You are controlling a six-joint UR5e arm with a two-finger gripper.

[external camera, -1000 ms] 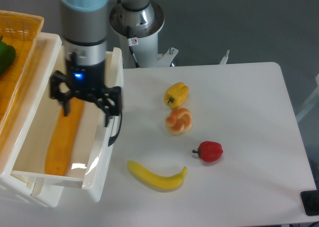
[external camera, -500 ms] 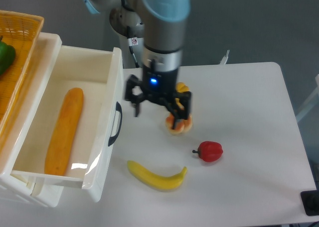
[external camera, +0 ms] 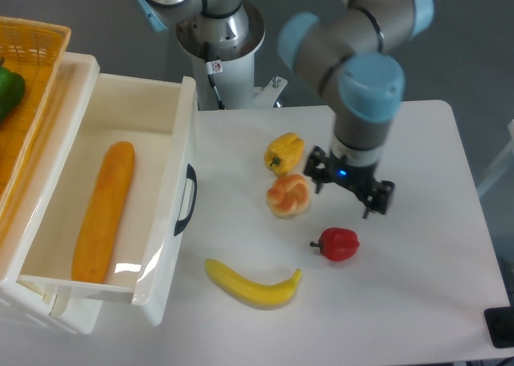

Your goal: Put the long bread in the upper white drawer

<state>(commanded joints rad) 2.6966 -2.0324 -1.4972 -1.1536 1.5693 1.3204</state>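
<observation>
I read the long bread (external camera: 104,212) as delivered: it lies flat on the floor of the upper white drawer (external camera: 173,246), stretched lengthwise from back to front and sitting toward the left wall, which suits a loaf that long since the drawer's width is the only direction with room for it. The drawer stands pulled out, its black handle (external camera: 187,200) facing the bench (external camera: 409,302), so nothing has closed it. Beside the drawer on the left is the orange basket (external camera: 32,53) with a green pepper (external camera: 8,91) inside.

My gripper (external camera: 352,190) hangs over the bench well apart from the drawer, to the right of the twisted bun (external camera: 288,194) and behind the red pepper (external camera: 338,243). Its jaws are spread wide and hold nothing, which fits a load already let go. A yellow pepper (external camera: 285,152) sits just behind the bun, and the banana (external camera: 252,284) lies nearer the front edge. My judgement is that the placement itself needs no further work.
</observation>
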